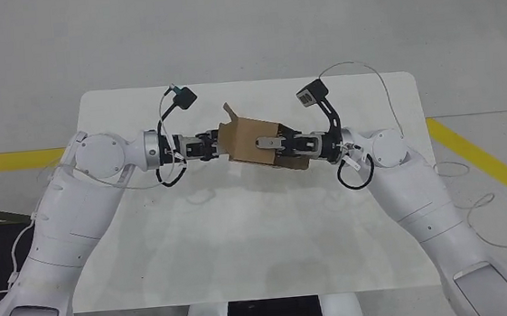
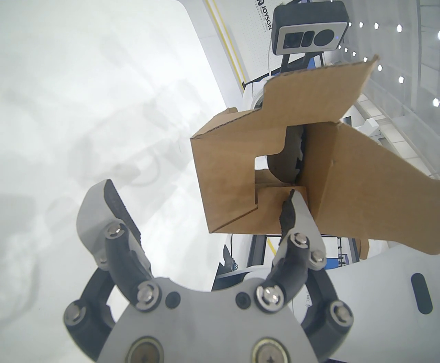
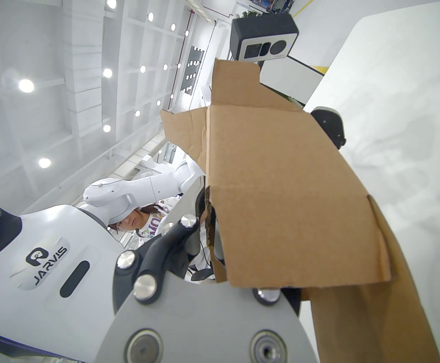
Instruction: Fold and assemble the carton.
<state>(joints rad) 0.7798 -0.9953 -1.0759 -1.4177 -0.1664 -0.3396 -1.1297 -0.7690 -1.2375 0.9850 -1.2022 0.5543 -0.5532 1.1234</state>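
The carton [image 1: 252,144] is held above the middle of the counter [image 1: 243,249], nearer its far edge, its long axis lying arm to arm, one end clamped by the right jaws, the left jaws spread open at the opposite flaps.

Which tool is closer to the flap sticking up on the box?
Left. The left tool sits open by the flap at one end of the carton; the right tool holds the other end.

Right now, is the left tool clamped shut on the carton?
No, the left tool is spread open: one fingertip touches a flap of the carton, while the other hangs free beside it.
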